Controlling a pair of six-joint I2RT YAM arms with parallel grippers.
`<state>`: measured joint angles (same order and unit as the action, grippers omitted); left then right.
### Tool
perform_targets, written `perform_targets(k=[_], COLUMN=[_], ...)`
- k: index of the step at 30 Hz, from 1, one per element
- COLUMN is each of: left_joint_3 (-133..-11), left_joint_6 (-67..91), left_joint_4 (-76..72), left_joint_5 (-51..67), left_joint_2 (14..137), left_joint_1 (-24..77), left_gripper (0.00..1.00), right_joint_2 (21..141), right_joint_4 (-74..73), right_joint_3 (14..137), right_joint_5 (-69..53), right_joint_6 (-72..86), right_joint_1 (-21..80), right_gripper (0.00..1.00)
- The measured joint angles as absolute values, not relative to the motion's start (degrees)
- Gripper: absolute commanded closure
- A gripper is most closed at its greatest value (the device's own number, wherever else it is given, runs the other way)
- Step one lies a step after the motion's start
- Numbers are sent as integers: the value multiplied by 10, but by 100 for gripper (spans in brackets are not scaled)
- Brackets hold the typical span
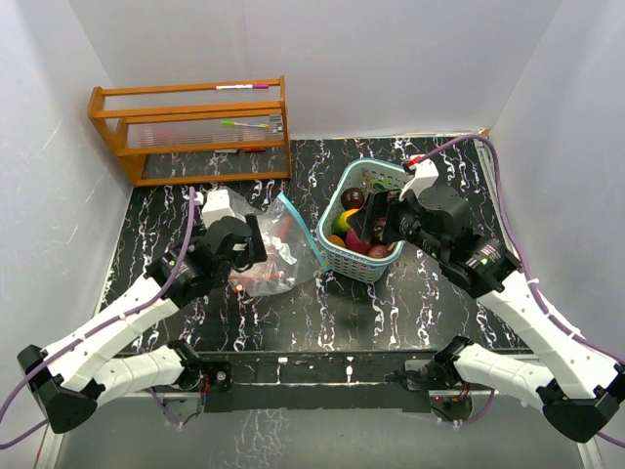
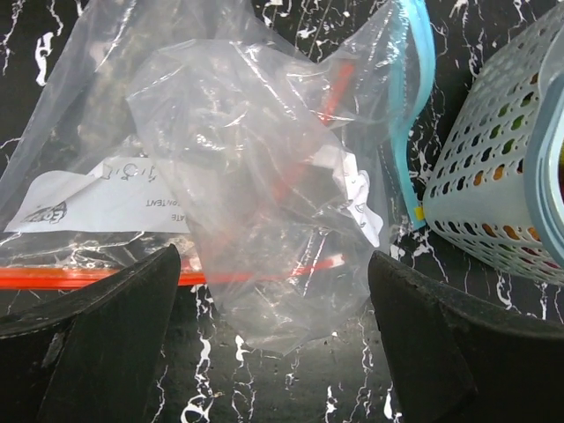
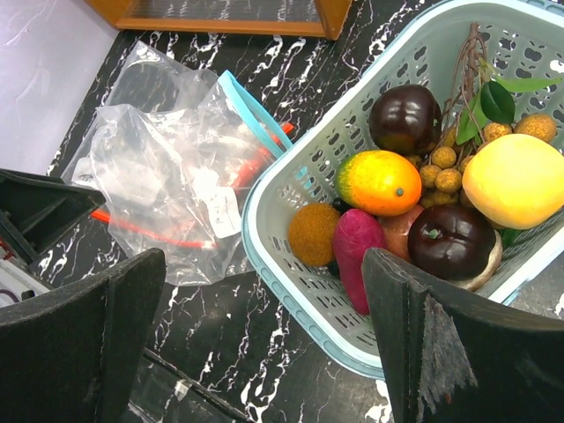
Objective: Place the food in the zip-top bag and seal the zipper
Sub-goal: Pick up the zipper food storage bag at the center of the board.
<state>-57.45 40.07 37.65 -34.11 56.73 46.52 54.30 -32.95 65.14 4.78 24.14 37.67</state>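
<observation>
The clear zip-top bag (image 1: 283, 244) (image 2: 256, 176) lies crumpled on the black marbled table, its blue zipper strip (image 3: 251, 106) next to the teal basket (image 1: 337, 254) (image 3: 291, 167). My left gripper (image 1: 260, 256) (image 2: 273, 352) is open, well above the table, with the bag's near corner between its fingers but not touching either. The food (image 1: 354, 207) lies in the basket: two dark red fruits (image 3: 405, 119), an orange-yellow one (image 3: 379, 182), a yellow one (image 3: 515, 181), a magenta piece (image 3: 357, 256) and brown nuts (image 3: 441, 167). My right gripper (image 1: 369, 227) (image 3: 264, 344) hangs open above the basket's near rim, holding nothing.
A wooden rack (image 1: 195, 127) (image 3: 229, 13) with pens stands at the back left. White walls close in the table on three sides. The basket's lattice wall (image 2: 502, 176) stands close to the right of the left gripper.
</observation>
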Motion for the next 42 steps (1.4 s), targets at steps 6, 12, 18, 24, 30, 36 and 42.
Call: perform_targets(k=[6,12,18,24,30,36,42], left_joint_3=[-525,-449,-415,-396,-359,-346,-346], left_joint_6=[444,473,475,469,469,461,445], left_joint_4=[379,364,289,230,189,166,152], left_joint_5=[-367,-383,-388,-392,-404,-416,-427], left_joint_2=[544,522,511,529,547,547,535], left_joint_1=[465,465,465,465,465,465,465], left_gripper=[14,15,17,20,39,74,100], right_joint_2=[541,538,536,535,525,506,502], right_joint_4=[-330,-330,-330,-330,-330,-329,-328], right_joint_3=[647,647,639,627,620,620,613], right_joint_5=[47,48,48,48,48,48,48], right_joint_6=[243,243,243,246,253,256,258], right_joint_1=[377,377,377,377,377,377,377], right_gripper=[2,2,2,2,2,3,3])
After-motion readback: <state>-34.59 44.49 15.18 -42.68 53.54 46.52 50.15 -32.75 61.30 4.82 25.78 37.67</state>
